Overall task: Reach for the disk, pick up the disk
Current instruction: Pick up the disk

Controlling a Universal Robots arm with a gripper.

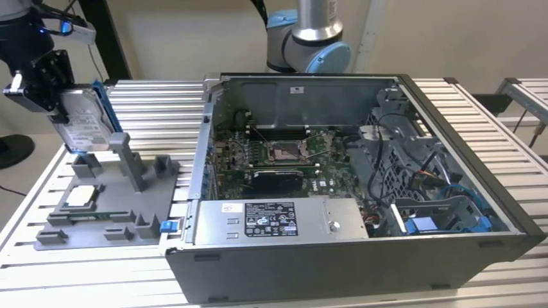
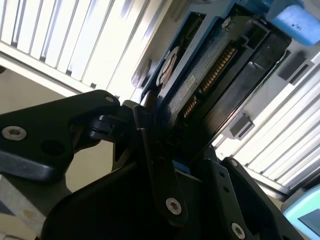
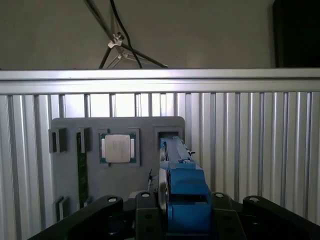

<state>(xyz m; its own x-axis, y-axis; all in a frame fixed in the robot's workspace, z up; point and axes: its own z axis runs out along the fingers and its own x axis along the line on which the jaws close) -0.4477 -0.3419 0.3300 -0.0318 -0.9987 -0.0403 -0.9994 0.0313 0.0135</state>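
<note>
Disk (image 1: 87,125) stood upright at the exterior view's left, held by the gripper (image 1: 60,102) over the grey holder (image 1: 102,212) on the worktop (image 1: 154,102). In the second wrist view, the jaws pinched its blue-framed edge. In the first wrist view, its far end seemed barely clear of the slot. The pick-up looked underway, and finishing it likely called for a straight lift.

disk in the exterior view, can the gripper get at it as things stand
Probably yes: the gripper is right at the disk, its jaws apparently closed on the blue-framed edges, with nothing in between.
</note>
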